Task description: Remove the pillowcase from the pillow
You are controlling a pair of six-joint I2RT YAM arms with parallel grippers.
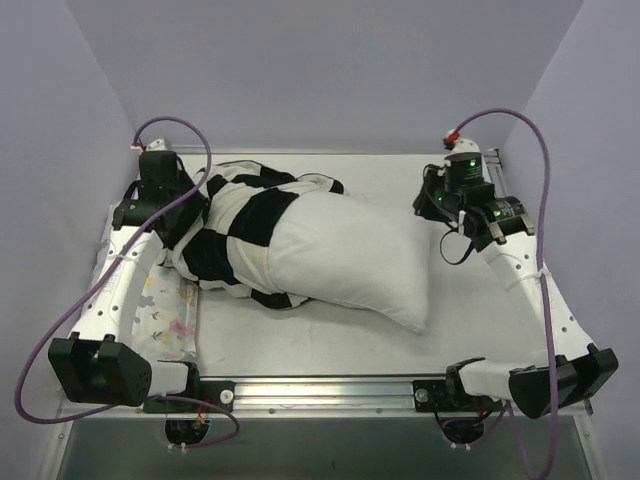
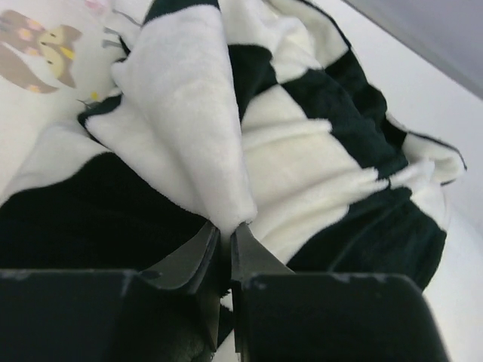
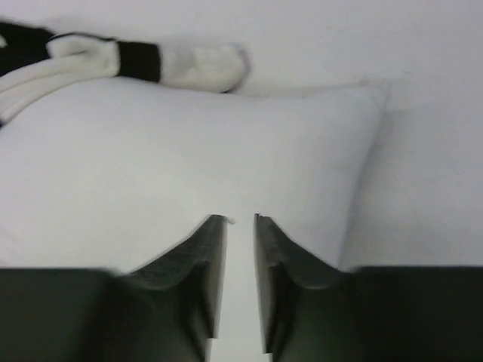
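Note:
The black-and-white checkered pillowcase [image 1: 235, 225] lies bunched at the left and still covers the left end of the white pillow [image 1: 350, 255], which sticks out to the right. My left gripper [image 1: 190, 215] is shut on a white fold of the pillowcase [image 2: 302, 151]; in the left wrist view its fingertips [image 2: 225, 228] pinch the fabric. My right gripper [image 1: 428, 203] hovers by the pillow's far right corner. In the right wrist view it [image 3: 240, 220] is slightly open and empty over the pillow [image 3: 189, 151], with the pillowcase edge [image 3: 90, 60] at top left.
A pale floral-print pillow [image 1: 165, 305] lies under my left arm at the near left and also shows in the left wrist view [image 2: 38, 45]. A metal rail [image 1: 320, 390] runs along the front edge. Purple walls enclose the white table [image 1: 330, 345].

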